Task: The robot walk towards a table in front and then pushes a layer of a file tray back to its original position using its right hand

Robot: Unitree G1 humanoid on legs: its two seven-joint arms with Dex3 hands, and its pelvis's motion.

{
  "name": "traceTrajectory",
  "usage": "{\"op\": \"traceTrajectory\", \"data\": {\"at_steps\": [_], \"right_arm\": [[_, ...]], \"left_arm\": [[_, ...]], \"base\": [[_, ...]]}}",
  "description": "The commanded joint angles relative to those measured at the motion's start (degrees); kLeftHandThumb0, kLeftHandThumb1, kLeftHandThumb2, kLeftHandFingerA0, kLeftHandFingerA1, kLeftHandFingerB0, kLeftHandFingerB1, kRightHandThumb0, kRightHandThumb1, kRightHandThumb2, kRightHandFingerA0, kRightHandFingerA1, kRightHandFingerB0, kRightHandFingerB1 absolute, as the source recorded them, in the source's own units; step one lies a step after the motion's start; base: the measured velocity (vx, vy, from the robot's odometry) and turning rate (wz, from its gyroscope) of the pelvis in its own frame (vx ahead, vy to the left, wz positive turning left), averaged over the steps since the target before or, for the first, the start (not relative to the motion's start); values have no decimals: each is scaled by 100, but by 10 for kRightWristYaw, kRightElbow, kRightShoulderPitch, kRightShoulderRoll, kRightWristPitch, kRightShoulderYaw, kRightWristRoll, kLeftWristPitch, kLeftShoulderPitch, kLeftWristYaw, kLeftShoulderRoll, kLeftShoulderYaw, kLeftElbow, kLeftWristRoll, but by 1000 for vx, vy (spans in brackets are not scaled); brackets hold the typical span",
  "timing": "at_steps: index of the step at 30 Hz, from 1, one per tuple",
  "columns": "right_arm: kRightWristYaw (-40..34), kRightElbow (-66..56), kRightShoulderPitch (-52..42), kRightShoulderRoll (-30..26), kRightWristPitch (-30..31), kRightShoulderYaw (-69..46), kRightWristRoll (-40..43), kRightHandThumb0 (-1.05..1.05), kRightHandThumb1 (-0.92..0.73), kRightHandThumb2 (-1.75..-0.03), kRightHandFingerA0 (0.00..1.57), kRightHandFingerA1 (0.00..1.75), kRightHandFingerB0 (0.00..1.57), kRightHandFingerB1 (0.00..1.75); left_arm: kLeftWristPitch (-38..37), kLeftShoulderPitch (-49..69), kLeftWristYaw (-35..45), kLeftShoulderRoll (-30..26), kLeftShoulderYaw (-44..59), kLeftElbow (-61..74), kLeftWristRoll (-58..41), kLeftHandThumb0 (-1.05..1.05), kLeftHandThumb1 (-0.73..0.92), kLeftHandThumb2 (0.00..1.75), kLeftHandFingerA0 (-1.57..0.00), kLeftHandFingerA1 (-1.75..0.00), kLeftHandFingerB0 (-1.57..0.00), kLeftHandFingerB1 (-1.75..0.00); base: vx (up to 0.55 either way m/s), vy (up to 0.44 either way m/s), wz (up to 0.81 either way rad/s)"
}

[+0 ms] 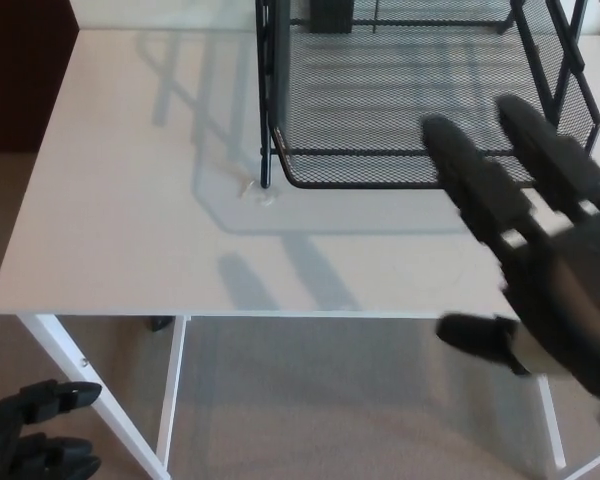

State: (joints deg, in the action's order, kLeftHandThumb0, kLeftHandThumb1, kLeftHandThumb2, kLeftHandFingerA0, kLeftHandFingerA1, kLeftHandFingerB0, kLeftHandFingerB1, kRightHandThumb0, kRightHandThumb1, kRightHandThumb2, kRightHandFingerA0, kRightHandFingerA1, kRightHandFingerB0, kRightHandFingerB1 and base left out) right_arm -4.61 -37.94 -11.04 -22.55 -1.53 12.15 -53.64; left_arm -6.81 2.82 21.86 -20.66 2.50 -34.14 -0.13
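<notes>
A black wire-mesh file tray (400, 90) stands at the back right of the white table (130, 230), its lowest layer's front rim (380, 183) facing me. My right hand (540, 270) hovers large and close to the camera at the right, open, with two fingers (475, 175) stretched toward the tray's front rim and the thumb sticking out to the left. It holds nothing and is clear of the tray. My left hand (30, 435) hangs low at the bottom left, below the table top, its fingers loosely curled.
The table's front edge (260, 314) runs across the middle of the view, with white legs (100, 400) below it. Beige carpet (310, 400) lies under the table. A dark cabinet (20, 70) stands at the far left.
</notes>
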Motion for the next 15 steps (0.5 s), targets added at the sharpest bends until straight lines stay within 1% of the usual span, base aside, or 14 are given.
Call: {"op": "traceTrajectory", "data": {"at_steps": [1,3,4,5,7,9,11,13,14,15], "right_arm": [[-110,-58,-214,-24,-159,-119,110,-68,-45,-73,0,0,0,1],[-120,-47,-256,-17,-178,-147,128,-65,-43,-72,0,0,0,0],[-127,-11,-293,-5,-195,-175,165,-56,-40,-68,0,1,0,2],[-128,-7,-298,-3,-199,-179,170,-56,-40,-68,0,1,0,2],[-108,16,-320,9,-197,-190,203,-57,-41,-69,0,0,0,2],[-77,68,-333,24,-187,-193,260,-60,-38,-69,0,0,0,0],[-39,113,-316,42,-160,-183,309,-60,-39,-69,0,0,0,0],[-17,134,-311,50,-148,-180,330,-62,-40,-70,0,0,0,0],[2,171,-291,62,-135,-173,354,-65,-42,-72,0,2,0,0],[22,214,-262,87,-108,-169,383,-68,-43,-74,0,4,0,0]], "left_arm": [[-22,9,-3,-10,0,-16,9,-16,54,55,-55,-42,-39,-36],[-17,9,-7,-8,-2,-20,12,-16,53,55,-55,-42,-38,-36],[-21,9,-6,-5,-2,-29,10,-17,53,55,-55,-43,-39,-37],[-22,8,-6,-5,-1,-30,9,-17,53,55,-55,-43,-39,-37],[-24,16,-6,-4,-2,-32,9,-15,53,55,-54,-43,-39,-37],[-30,28,-6,-2,-3,-34,9,-15,53,55,-54,-43,-40,-37],[-39,32,-5,0,-3,-43,8,-15,53,55,-54,-43,-39,-37],[-42,38,-4,2,-2,-49,7,-16,53,55,-54,-43,-38,-37],[-43,41,-6,1,-3,-48,9,-17,53,55,-54,-43,-38,-37],[-38,44,-12,0,-7,-45,15,-17,53,55,-56,-42,-39,-36]], "base": [[0,0,0],[0,0,0],[0,0,0],[0,0,0],[0,0,0],[0,0,0],[0,0,0],[0,0,0],[0,0,0],[0,0,0]]}}
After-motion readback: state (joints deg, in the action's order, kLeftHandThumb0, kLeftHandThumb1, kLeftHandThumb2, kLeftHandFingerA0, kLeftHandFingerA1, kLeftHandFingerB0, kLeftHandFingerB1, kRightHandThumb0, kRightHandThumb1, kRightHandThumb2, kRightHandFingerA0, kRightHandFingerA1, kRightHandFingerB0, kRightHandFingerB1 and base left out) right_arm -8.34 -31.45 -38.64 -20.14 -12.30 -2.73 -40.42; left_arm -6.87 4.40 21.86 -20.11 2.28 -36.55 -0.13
